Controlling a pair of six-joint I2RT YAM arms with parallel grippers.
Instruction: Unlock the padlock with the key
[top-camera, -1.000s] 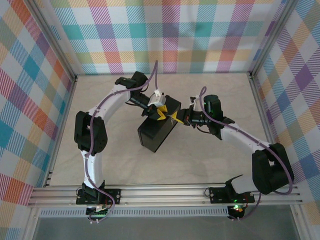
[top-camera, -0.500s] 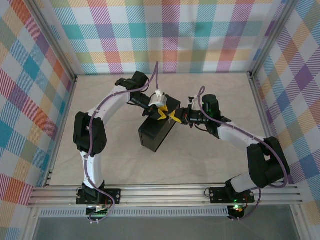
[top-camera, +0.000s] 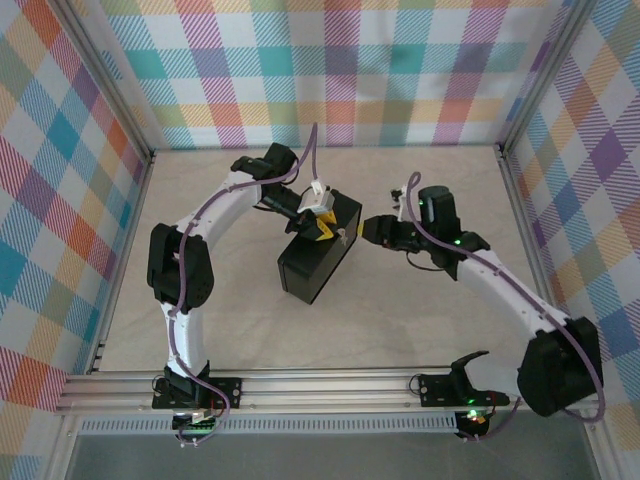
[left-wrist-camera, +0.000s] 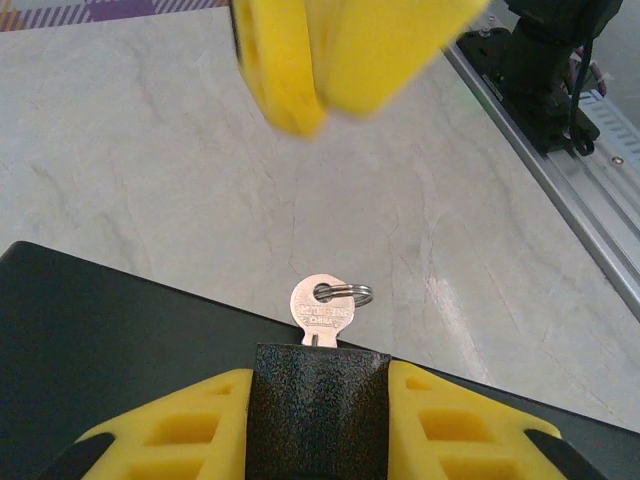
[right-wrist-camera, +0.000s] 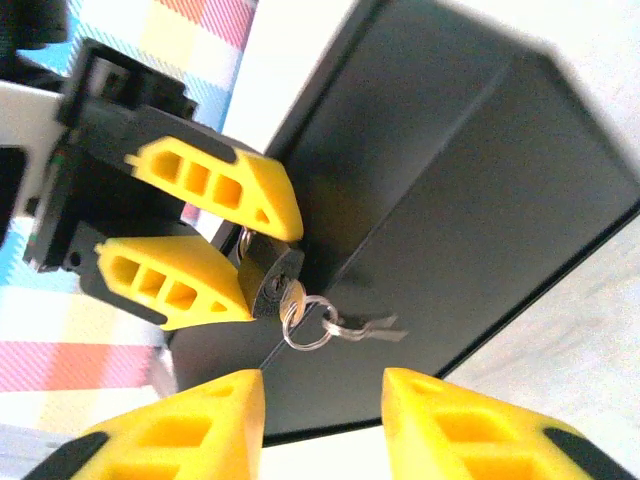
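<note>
The small dark padlock sits at the edge of the black box, pinched between the yellow fingers of my left gripper, which is shut on it. The pale key is pushed into the padlock's keyhole. A split ring with a second small key hangs from it. My right gripper is open just right of the key, apart from it, with nothing between its fingers.
The box's dark side fills the space behind the padlock. Pale tabletop lies beyond the box edge. An aluminium rail runs along the table's side. Checked walls enclose the workspace.
My right gripper has let go of the key and drawn back to the right, away from the padlock. The left gripper and padlock have stayed put.
</note>
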